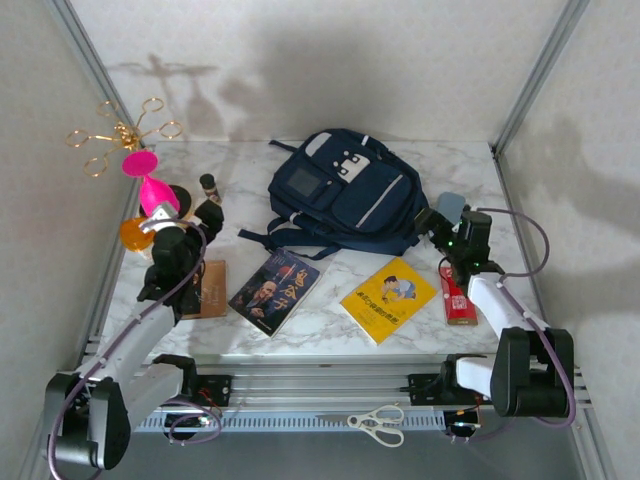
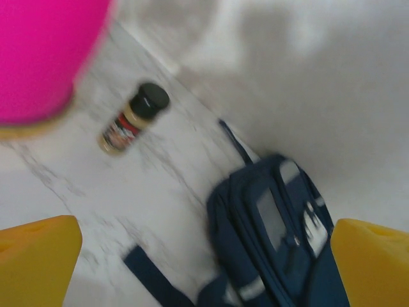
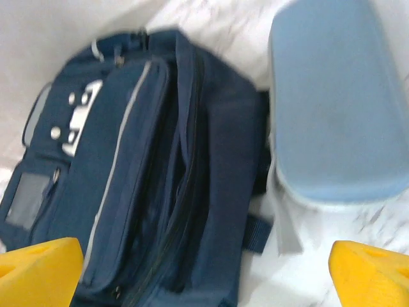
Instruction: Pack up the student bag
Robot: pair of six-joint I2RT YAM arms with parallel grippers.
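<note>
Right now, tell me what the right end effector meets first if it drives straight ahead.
Probably the student bag, dead ahead of the right end effector; the blue case sits off to the side.

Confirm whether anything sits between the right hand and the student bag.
Nothing visible does. The open right hand faces the student bag directly, with the bag lying just ahead of its fingers. A light blue case lies beside the bag, off to the right of that line.
</note>
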